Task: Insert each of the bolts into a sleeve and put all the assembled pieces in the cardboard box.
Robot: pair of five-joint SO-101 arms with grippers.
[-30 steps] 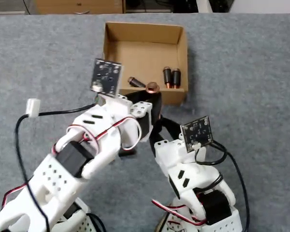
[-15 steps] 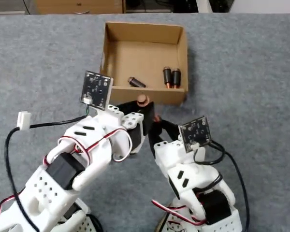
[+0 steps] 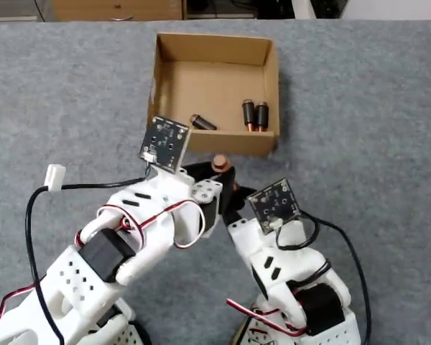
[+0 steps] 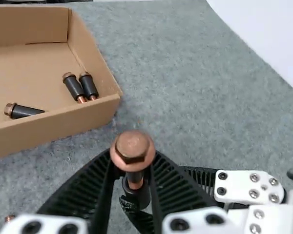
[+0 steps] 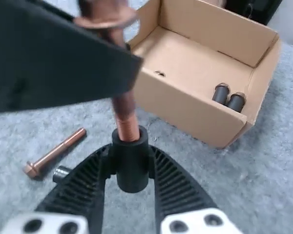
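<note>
The left claw [image 4: 133, 178] grasps a bolt [image 4: 132, 148]. The right claw [image 5: 130, 168] grasps a sleeve [image 5: 130, 151] with the bolt tip inside, below the box [image 3: 201, 79], at frame centre.

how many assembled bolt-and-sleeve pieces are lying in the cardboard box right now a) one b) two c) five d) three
d: the cardboard box holds a lone assembled piece plus a side-by-side pair, three in all.

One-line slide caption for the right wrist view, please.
Right tool grips a black sleeve; copper bolt held by left tool stands in its top, cardboard box behind.
</note>
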